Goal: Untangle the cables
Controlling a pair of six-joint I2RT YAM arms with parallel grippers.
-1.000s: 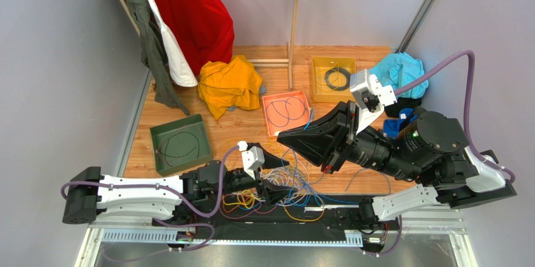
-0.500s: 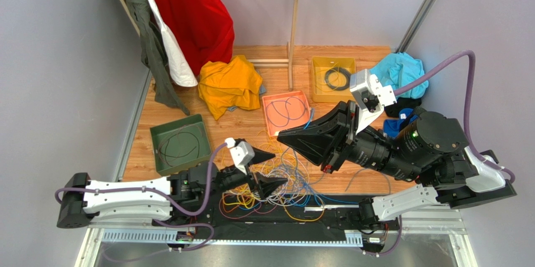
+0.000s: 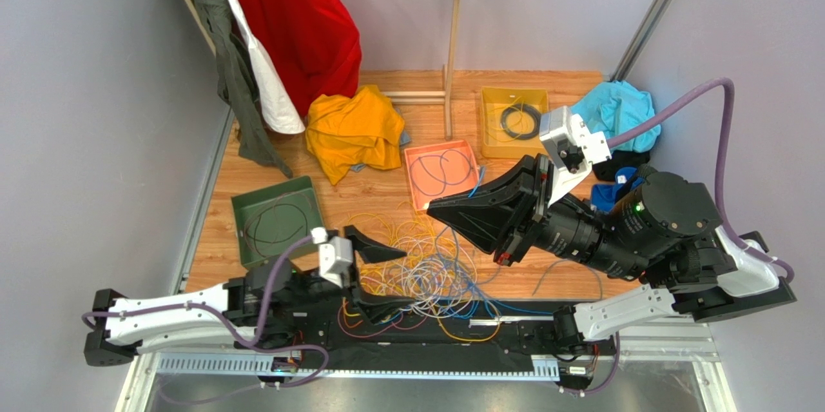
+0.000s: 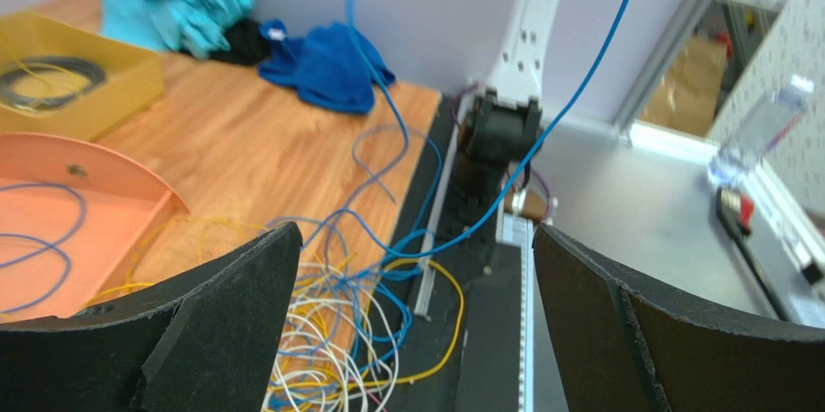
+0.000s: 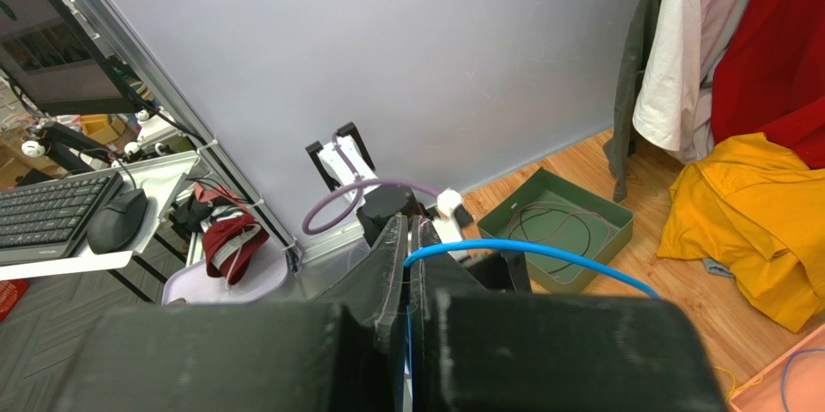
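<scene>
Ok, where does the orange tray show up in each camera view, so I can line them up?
Top external: the orange tray sits mid-table, just beyond the tip of the right hand.
Left wrist: at the left edge, around mid-height.
Right wrist: only a corner shows, at the bottom right, past the blue cable that the right hand pinches.
Shared landmark: the wooden table under the tray in all three views.

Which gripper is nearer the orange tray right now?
Left. The right gripper, shut on a blue cable, points across to the left wall, high above the table; the left gripper, open, is lower, over the cable tangle.
</scene>
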